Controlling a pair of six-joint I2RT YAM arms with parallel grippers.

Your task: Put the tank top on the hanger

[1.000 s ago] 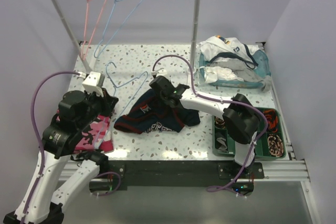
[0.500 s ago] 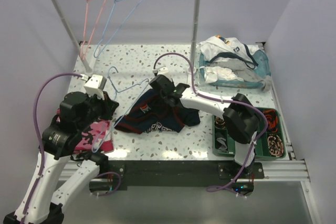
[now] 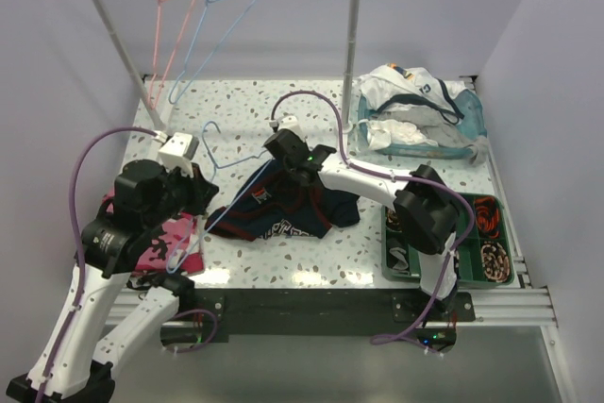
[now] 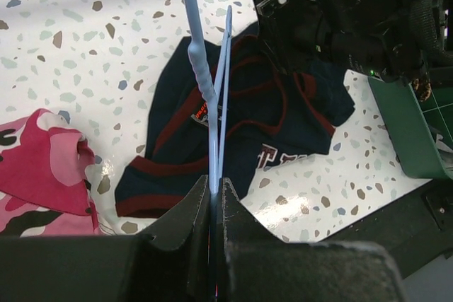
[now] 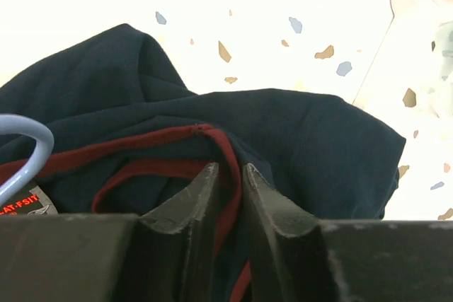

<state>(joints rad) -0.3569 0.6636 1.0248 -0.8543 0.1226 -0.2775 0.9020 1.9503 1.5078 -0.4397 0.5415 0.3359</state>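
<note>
The navy tank top (image 3: 288, 209) with red trim lies bunched at the table's middle. My right gripper (image 3: 283, 169) is partly open at its red-trimmed edge; in the right wrist view the trim (image 5: 228, 148) runs between the jaws of that gripper (image 5: 231, 169). My left gripper (image 3: 204, 195) is shut on the light blue wire hanger (image 3: 219, 150). In the left wrist view the hanger (image 4: 205, 83) stands up from that gripper (image 4: 216, 183) and reaches over the tank top (image 4: 283, 111). The hanger's end (image 5: 28, 139) shows beside the cloth (image 5: 304, 139).
A pink camouflage cloth (image 3: 175, 238) lies under the left arm. A rail at the back holds a pink hanger (image 3: 160, 7) and a second blue hanger (image 3: 222, 7). A bin of white garments (image 3: 415, 110) and a green tray (image 3: 444, 238) stand at the right.
The blue hanger has tilted in my left gripper so its lower wire lies over the tank top's left edge. My right gripper has moved slightly toward the back of the table.
</note>
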